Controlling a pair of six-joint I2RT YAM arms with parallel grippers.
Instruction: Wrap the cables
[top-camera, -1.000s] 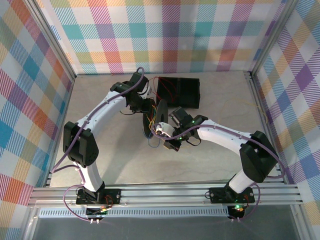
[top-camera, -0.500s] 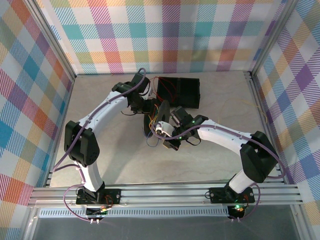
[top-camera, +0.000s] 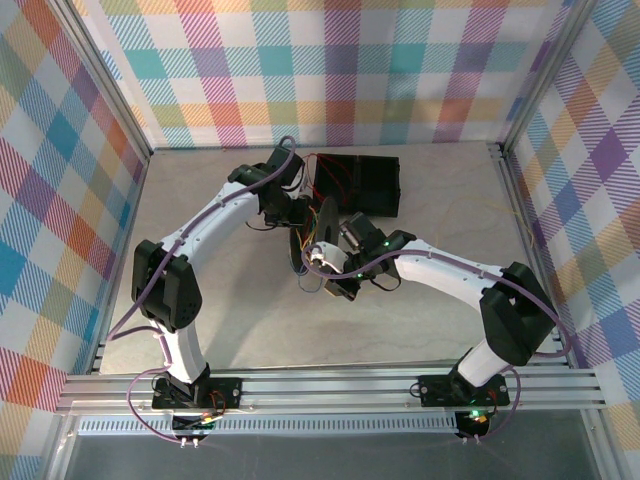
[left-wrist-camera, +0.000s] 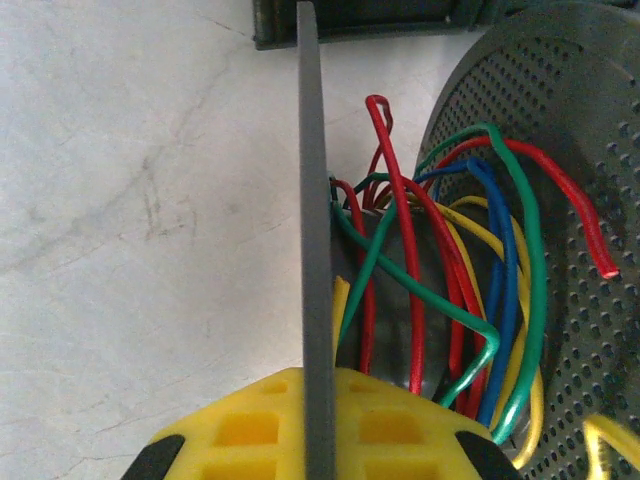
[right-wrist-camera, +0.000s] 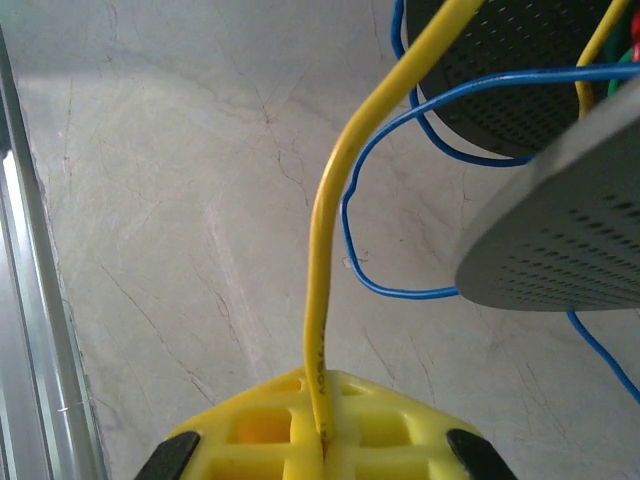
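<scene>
A black spool stands on edge mid-table, with red, green, blue and yellow cables looped round its core. In the left wrist view my left gripper is shut on the thin edge of one spool flange. The other, perforated flange stands to the right. My right gripper is shut on a yellow cable that rises toward the spool. A blue cable hangs loose beside it. From above, the left gripper and right gripper meet at the spool.
A black box sits just behind the spool at the back of the table. Metal frame posts and plaid walls close off the sides and rear. An aluminium rail runs along the left of the right wrist view.
The left gripper has shut onto the spool flange after standing slightly apart. Its wrist shifted a little to the right. The right gripper has kept its hold on the yellow cable.
</scene>
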